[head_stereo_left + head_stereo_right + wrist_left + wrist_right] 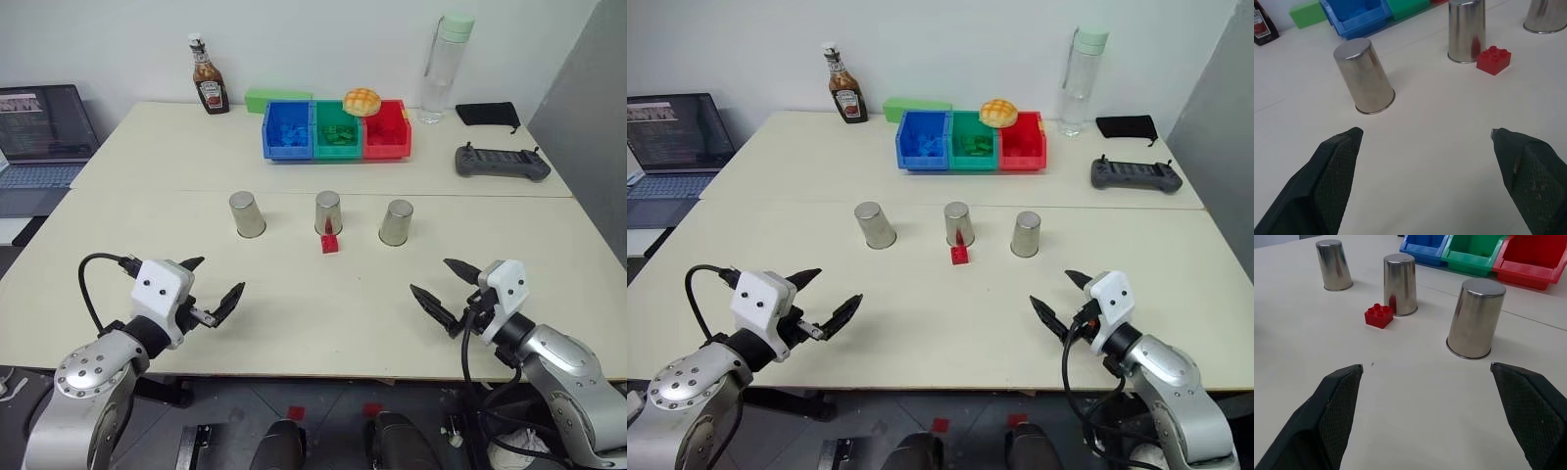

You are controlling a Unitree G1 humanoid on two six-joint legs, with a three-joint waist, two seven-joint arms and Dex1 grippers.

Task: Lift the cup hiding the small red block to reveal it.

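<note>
Three alike silver cups stand upside down in a row mid-table: a left cup (247, 214), a middle cup (328, 211) and a right cup (396, 222). The small red block (329, 243) lies uncovered on the table, just in front of the middle cup and close to its rim. No cup covers it. My left gripper (217, 276) hovers open and empty near the front edge, short of the left cup (1364, 76). My right gripper (432, 276) is open and empty too, short of the right cup (1475, 318).
Blue (287, 130), green (337, 130) and red (386, 130) bins stand behind the cups, a bun (361, 101) on top. A ketchup bottle (208, 88), water bottle (443, 69), controller (501, 162) and black pouch (487, 114) sit at the back. A laptop (39, 137) is far left.
</note>
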